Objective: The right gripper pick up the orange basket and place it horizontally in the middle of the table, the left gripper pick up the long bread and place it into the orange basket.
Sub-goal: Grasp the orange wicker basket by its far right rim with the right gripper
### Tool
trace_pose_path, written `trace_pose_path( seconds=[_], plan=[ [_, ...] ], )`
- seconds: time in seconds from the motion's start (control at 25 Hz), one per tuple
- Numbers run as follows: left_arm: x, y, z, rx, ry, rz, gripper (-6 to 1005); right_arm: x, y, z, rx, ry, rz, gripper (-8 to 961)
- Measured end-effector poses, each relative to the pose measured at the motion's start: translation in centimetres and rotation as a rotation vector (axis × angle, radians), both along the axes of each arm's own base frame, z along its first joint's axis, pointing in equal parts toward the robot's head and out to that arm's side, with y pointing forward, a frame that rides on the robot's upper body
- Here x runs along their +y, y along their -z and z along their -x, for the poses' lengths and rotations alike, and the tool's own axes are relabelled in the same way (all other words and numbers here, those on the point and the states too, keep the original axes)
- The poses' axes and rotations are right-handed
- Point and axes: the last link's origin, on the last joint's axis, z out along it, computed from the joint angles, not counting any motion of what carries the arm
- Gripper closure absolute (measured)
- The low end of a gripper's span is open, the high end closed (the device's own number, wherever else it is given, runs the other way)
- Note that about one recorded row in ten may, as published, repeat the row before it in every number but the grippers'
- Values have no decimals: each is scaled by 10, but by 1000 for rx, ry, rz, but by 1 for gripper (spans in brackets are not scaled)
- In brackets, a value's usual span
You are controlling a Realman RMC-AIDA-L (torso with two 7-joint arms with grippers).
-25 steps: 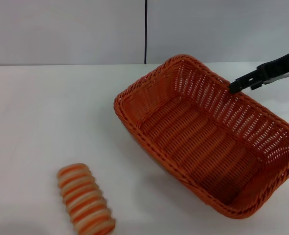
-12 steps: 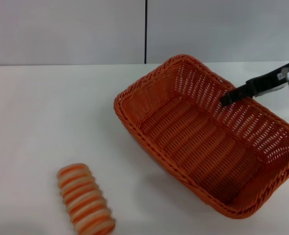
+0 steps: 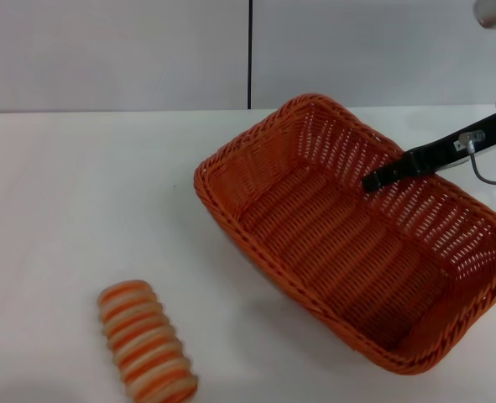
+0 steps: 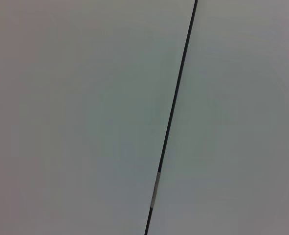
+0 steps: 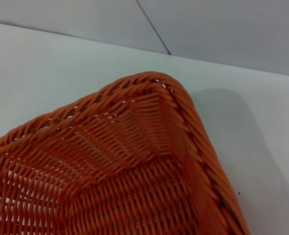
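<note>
The orange basket (image 3: 340,243) lies diagonally on the right half of the white table (image 3: 80,193), with nothing in it. My right gripper (image 3: 373,179) reaches in from the right edge. Its black end is low over the inner side of the basket's far long wall. The right wrist view looks down on one corner of the basket (image 5: 124,161) and its braided rim. The long bread (image 3: 147,340) lies striped side up near the front left of the table, well apart from the basket. The left gripper is out of view; its wrist camera faces only a grey wall.
A grey wall with a dark vertical seam (image 3: 250,54) stands behind the table. Bare tabletop stretches between the bread and the basket and across the whole left side (image 5: 46,63).
The right gripper has moved left and down, from above the far rim to inside the basket. The basket's left corner has shifted slightly left. The bread has not moved.
</note>
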Motion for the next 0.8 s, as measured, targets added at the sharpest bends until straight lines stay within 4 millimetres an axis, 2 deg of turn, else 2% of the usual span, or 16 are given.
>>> trace_pose_path(
  seconds=[0.12, 0.32, 0.8],
  plan=[
    [1, 0, 0, 0, -1, 1, 254, 0, 2, 0, 1, -1, -1, 197],
    [1, 0, 0, 1, 0, 0, 254, 0, 3, 0, 0, -2, -3, 408],
    [2, -1, 0, 3, 2, -2, 254, 1, 4, 8, -1, -53, 15, 646]
  ],
)
